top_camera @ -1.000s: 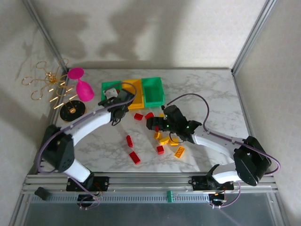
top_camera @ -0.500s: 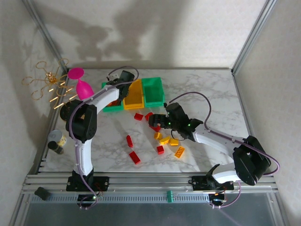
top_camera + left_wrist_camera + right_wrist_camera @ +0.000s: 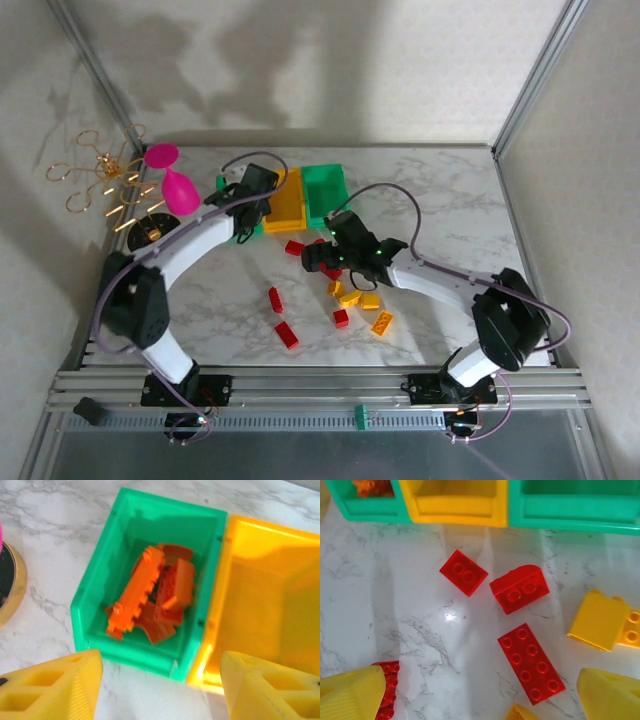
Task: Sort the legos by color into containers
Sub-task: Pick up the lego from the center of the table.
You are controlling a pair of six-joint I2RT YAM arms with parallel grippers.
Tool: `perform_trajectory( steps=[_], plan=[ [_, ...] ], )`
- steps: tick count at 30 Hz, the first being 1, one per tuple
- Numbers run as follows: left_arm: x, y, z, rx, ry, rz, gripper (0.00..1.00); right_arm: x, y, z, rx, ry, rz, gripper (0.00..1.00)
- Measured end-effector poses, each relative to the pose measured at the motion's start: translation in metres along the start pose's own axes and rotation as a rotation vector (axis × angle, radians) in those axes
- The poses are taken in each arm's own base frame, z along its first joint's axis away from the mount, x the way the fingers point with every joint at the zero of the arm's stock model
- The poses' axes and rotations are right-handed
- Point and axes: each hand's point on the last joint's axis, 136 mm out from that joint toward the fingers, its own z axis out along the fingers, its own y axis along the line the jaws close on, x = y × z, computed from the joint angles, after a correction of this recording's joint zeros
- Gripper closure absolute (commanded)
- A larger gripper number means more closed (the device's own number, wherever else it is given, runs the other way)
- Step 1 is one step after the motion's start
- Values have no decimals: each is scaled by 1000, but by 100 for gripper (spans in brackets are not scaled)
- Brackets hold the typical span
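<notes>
**Both Grippers Spread Open: One at the Bins, One Over Loose Bricks**

The left gripper (image 3: 161, 662) hangs above the near wall of a green bin (image 3: 95, 605). Its yellow pads (image 3: 50, 690) are wide apart with nothing between them. A heap of orange bricks (image 3: 150, 597) lies inside that bin. A yellow bin (image 3: 265, 595) stands touching the green bin's right side. A second green bin (image 3: 325, 192) sits on the far side of the yellow one, so the three form a row toward the back of the marble table (image 3: 440, 200).

The right gripper (image 3: 481, 675) is likewise released, its fingers spread over loose bricks in front of the bins. A long red brick (image 3: 531, 662) lies flat on the table between the fingers. Just past it are an arched red brick (image 3: 520, 588) and a square red brick (image 3: 463, 572), near each other but apart. Another red brick (image 3: 388, 690) is partly hidden by the pad at the left edge of the wrist view. A yellow brick (image 3: 599, 620) sits off to the right. A pink goblet (image 3: 178, 188) stands left of the bins.
</notes>
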Motion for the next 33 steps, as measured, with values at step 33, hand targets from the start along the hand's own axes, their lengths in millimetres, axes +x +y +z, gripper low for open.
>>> perform_trajectory(
  steps=[33],
  plan=[
    [141, 83, -71, 256, 179, -212, 0, -27, 16, 137, 158, 175, -398, 34]
  ],
)
